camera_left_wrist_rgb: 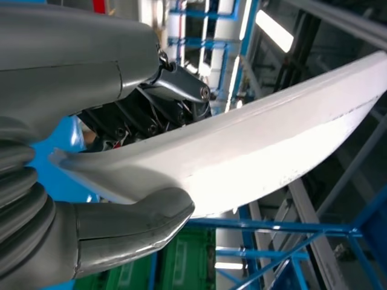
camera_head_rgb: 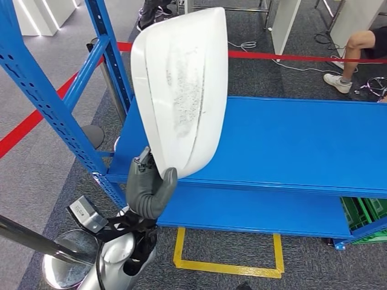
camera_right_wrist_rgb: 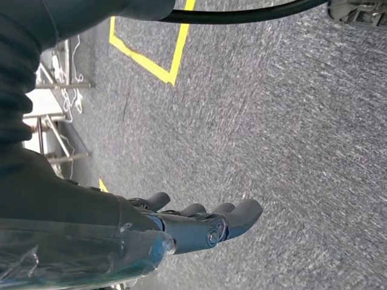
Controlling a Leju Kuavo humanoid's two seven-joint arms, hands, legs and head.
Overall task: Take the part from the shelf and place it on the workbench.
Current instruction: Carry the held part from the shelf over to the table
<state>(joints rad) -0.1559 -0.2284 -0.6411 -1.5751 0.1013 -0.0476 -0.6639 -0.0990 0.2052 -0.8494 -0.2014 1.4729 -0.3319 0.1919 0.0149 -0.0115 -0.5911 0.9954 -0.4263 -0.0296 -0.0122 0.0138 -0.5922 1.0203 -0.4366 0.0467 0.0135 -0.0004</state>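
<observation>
- The part (camera_head_rgb: 182,84), a curved white shell with a grey scuffed patch on its face, is held raised in front of the blue shelf (camera_head_rgb: 292,142), clear of the shelf surface. It is judged to have been lifted off already, so the taking step appears done.
- The left hand (camera_head_rgb: 148,187) is clamped on the near, lower edge of the part. In the left wrist view the thick thumb (camera_left_wrist_rgb: 136,223) is pressed against one face and the darker fingers (camera_left_wrist_rgb: 182,84) against the other, so the thin rim is pinched between them.
- The grip is taken at one end only, and the shell stands nearly upright above the hand. This is judged to keep the broad face away from the blue uprights (camera_head_rgb: 50,103) on the left during carrying.
- The right hand (camera_right_wrist_rgb: 201,220) hangs over the grey carpet (camera_right_wrist_rgb: 296,151), fingers extended side by side with nothing held. It is judged to be kept down and out of the way.
- A yellow taped rectangle (camera_head_rgb: 228,257) is marked on the floor just near of the shelf, likely a standing position.
- A seated person's leg (camera_head_rgb: 358,45) is noted at the far right, beyond the red tape (camera_head_rgb: 292,58).
- No worktop is seen; placement is not yet done. A single-edge pinch on a smooth shell is judged a slip risk.
</observation>
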